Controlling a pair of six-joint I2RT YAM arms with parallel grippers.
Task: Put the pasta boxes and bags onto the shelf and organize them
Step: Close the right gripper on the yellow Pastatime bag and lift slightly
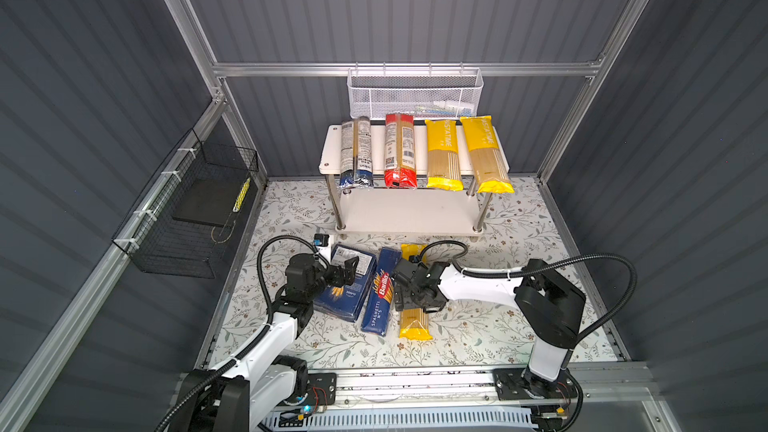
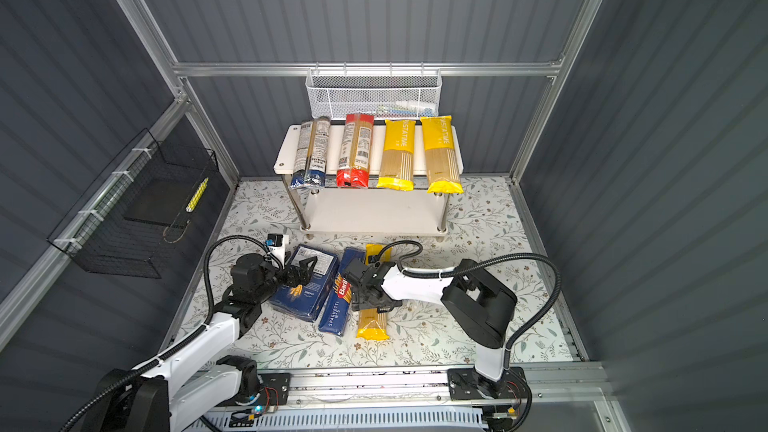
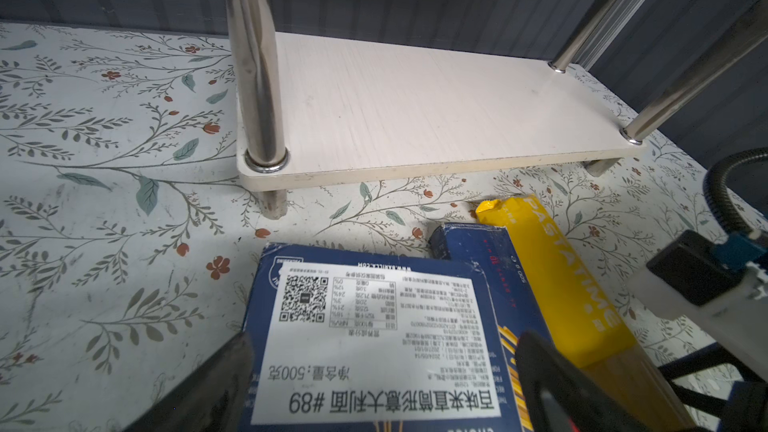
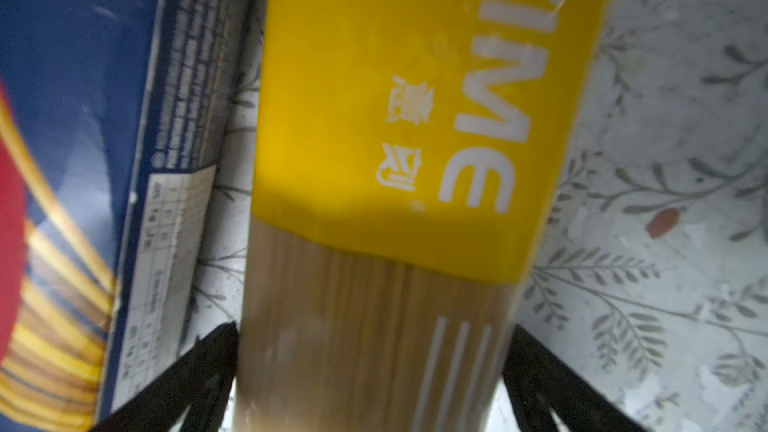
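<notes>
The shelf (image 1: 332, 147) stands at the back, and its lower board (image 3: 415, 110) is bare. Four bags lie side by side on its top board: dark blue-black (image 1: 355, 151), red (image 1: 400, 151) and two yellow ones (image 1: 442, 155) (image 1: 486, 155). On the floor in front lie the wide pasta box (image 1: 347, 301), the slim SPAGHETTI box (image 1: 379, 301) and a yellow bag (image 1: 414, 322). My left gripper (image 3: 384, 351) is open over the wide box (image 3: 374, 326). My right gripper (image 4: 374, 330) is open, one finger on each side of the yellow bag (image 4: 374, 118).
A white mesh basket (image 1: 415, 93) hangs on the back rail above the shelf. A black wire basket (image 1: 195, 209) hangs on the left wall. Grey walls close in the floral mat (image 1: 519, 326) on three sides. The arms' base rail (image 1: 415, 380) runs along the front.
</notes>
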